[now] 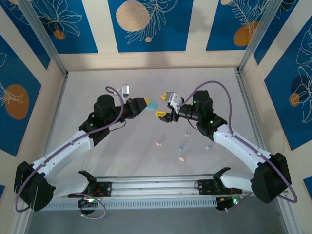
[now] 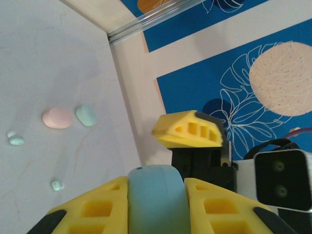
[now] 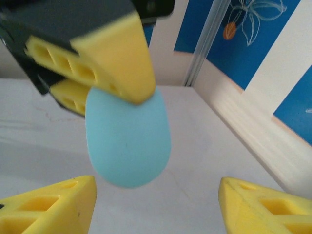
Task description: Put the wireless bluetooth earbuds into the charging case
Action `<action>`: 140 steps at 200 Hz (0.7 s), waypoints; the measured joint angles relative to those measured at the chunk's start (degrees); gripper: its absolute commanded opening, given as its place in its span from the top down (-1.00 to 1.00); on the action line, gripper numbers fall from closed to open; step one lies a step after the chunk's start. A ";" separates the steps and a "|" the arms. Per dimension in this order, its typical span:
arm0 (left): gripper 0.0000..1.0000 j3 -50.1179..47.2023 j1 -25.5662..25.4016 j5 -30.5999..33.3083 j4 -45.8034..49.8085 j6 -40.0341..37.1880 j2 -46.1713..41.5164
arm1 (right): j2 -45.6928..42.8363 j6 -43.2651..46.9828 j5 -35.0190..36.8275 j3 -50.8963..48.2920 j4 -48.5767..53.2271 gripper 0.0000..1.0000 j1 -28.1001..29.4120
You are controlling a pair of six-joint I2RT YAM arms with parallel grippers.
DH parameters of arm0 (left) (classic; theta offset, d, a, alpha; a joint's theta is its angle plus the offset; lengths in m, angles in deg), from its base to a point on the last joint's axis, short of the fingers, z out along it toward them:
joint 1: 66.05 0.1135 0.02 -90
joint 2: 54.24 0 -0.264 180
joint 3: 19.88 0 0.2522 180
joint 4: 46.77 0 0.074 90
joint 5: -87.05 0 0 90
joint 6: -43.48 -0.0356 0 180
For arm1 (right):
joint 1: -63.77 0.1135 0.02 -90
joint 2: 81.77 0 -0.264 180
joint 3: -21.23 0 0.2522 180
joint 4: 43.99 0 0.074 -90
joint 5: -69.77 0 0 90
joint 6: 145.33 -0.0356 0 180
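Earbuds (image 1: 180, 147) lie scattered on the table (image 1: 146, 83), tiny, light, probably slick nubs to pinch across their sides, while my left gripper (image 1: 146, 104) clamps the blue charging case (image 1: 152, 105) aloft and my right gripper (image 1: 165, 104) faces it, jaws apart.

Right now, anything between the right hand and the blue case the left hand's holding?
Nothing. In the right wrist view the blue case, pinched by the left hand, faces the open right hand across a bare gap.

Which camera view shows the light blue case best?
Right wrist: the light blue case faces the camera, large and nearly whole. Left wrist shows its narrow edge; top external, a tiny speck.
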 measured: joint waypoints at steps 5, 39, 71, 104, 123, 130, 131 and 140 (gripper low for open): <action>0.60 -0.37 0.00 0.00 -0.57 0.70 0.00 | 0.00 -0.50 -0.48 0.00 -0.90 -0.27 0.00; 0.60 -1.99 0.00 0.15 -2.84 4.09 0.02 | 0.85 -1.92 -3.96 0.04 -4.26 -0.23 0.00; 0.60 -2.23 0.00 0.13 -5.51 6.10 0.02 | 3.06 -1.95 -5.51 0.04 -4.55 -0.22 0.11; 0.60 -2.25 0.00 0.13 -6.73 6.86 0.02 | 3.80 -2.08 -5.77 0.04 -4.42 -0.07 0.11; 0.61 -2.25 0.00 0.13 -7.15 6.88 0.02 | 3.80 -2.40 -6.14 0.09 -4.66 -0.08 0.11; 0.61 -2.25 0.00 0.13 -7.19 6.88 0.02 | 3.80 -2.64 -6.23 0.11 -4.83 -0.08 0.11; 0.61 -2.25 0.00 0.13 -7.21 6.88 0.02 | 3.80 -2.64 -6.23 0.11 -4.85 -0.09 0.11; 0.61 -2.25 0.00 0.11 -7.26 6.88 0.02 | 3.80 -3.02 -6.38 0.26 -5.01 -0.09 0.11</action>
